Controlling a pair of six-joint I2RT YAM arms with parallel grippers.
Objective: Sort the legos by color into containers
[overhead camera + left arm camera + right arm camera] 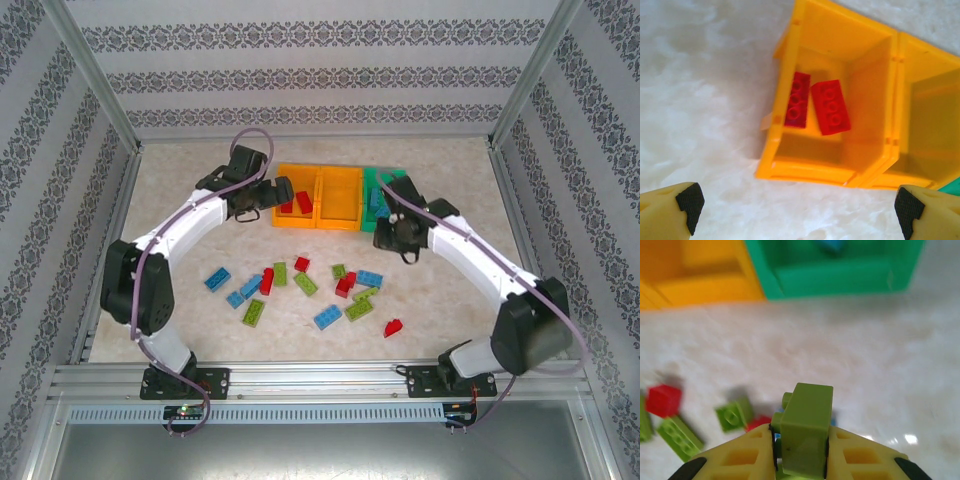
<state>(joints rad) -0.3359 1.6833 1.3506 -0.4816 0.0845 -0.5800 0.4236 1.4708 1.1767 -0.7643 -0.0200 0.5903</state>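
Observation:
My right gripper (pixel 801 450) is shut on a lime green brick (pixel 807 425), held upright above the table just in front of the green bin (pixel 840 277); from above it (pixel 392 235) hangs near that bin (pixel 372 182). My left gripper (pixel 797 210) is open with nothing between its fingers, beside the left orange bin (pixel 805 170), which holds two red bricks (pixel 830 107). Seen from above, that gripper (pixel 280 192) sits at the bin's left end. The middle orange bin (pixel 340 195) looks bare. Blue bricks (pixel 380 200) lie in the green bin.
Several loose bricks lie mid-table: blue (pixel 217 279), red (pixel 267 280), green (pixel 254 312), blue (pixel 327 317), red (pixel 393 327). Under my right gripper are a red brick (pixel 662 400) and green ones (pixel 734 412). Metal frame posts and patterned walls enclose the table.

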